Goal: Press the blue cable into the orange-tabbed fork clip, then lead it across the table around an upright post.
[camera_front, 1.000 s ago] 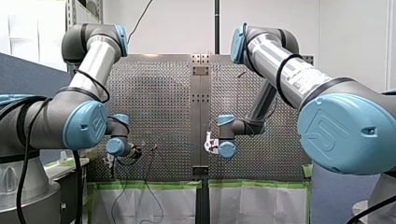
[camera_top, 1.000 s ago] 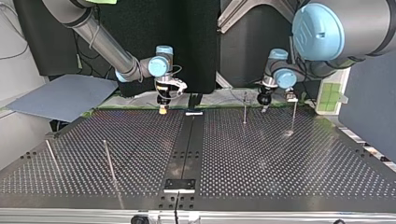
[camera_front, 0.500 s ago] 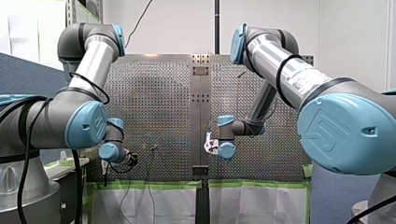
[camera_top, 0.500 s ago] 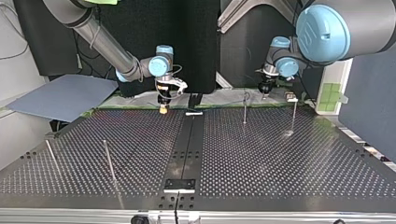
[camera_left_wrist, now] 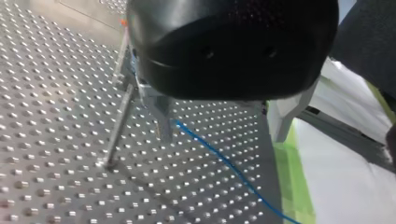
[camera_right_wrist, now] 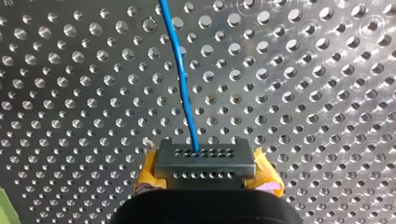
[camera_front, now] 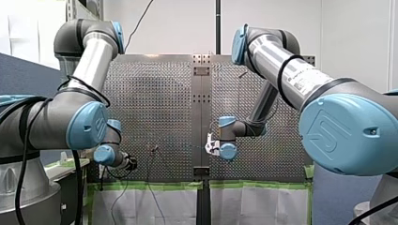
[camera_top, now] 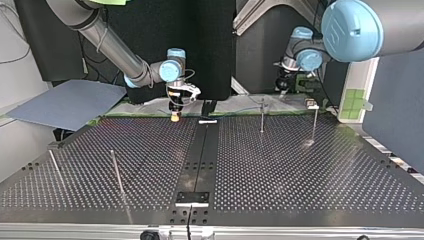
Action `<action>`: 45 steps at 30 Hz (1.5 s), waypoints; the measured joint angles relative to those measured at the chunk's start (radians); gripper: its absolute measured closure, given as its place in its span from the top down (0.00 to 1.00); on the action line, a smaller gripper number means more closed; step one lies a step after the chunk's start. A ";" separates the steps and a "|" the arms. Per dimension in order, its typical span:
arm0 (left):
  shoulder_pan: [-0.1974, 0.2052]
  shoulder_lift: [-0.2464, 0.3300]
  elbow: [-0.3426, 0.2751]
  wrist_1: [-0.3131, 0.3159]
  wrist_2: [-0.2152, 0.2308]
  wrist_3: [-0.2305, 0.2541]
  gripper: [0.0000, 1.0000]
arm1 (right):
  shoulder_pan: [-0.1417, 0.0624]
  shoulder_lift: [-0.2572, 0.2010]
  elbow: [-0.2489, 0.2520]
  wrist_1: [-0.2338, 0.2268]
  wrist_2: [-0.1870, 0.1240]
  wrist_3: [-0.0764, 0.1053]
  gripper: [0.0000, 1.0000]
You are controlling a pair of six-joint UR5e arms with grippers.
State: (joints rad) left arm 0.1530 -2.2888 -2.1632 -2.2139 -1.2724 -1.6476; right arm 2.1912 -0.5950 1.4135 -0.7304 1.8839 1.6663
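Observation:
The blue cable (camera_right_wrist: pixel 184 93) runs from between the yellow pads of my right gripper (camera_right_wrist: pixel 204 161), which is shut on a dark holed block, out over the perforated table (camera_right_wrist: pixel 303 116). In the top view my right gripper (camera_top: pixel 174 117) stands at the far edge, left of the centre strip. My left gripper (camera_left_wrist: pixel 219 135) hangs open above the table edge, and the cable (camera_left_wrist: pixel 219 156) passes loose beneath it. Beside one finger (camera_left_wrist: pixel 159 109) leans a thin post (camera_left_wrist: pixel 119 123) with an orange tab (camera_left_wrist: pixel 122 22) at its top. In the top view my left gripper (camera_top: pixel 282 89) is raised behind the far edge.
Two upright posts (camera_top: pixel 261 116) (camera_top: pixel 314 122) stand near the far edge at the top view's right, two more (camera_top: pixel 116 172) (camera_top: pixel 54 165) at its near left. A small white piece (camera_top: pixel 207 121) lies on the centre strip. Green tape (camera_left_wrist: pixel 292 186) lines the table edge.
My left arm has drawn back and up from the post, off past the table's far edge in the top view. My right arm has stayed put with the cable.

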 joint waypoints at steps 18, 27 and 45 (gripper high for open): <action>-0.011 0.177 -0.178 0.176 0.001 -0.166 1.00 | 0.001 0.001 -0.002 0.000 -0.014 0.006 0.00; -0.041 0.253 -0.183 0.230 -0.003 -0.231 1.00 | 0.001 0.002 -0.002 0.000 -0.020 0.008 0.00; -0.120 0.184 -0.139 0.202 -0.147 -0.060 1.00 | 0.002 0.002 -0.002 0.000 -0.028 0.011 0.00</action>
State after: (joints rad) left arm 0.0335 -2.1047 -2.3021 -2.0120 -1.4195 -1.7075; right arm 2.1928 -0.5931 1.4119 -0.7304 1.8563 1.6768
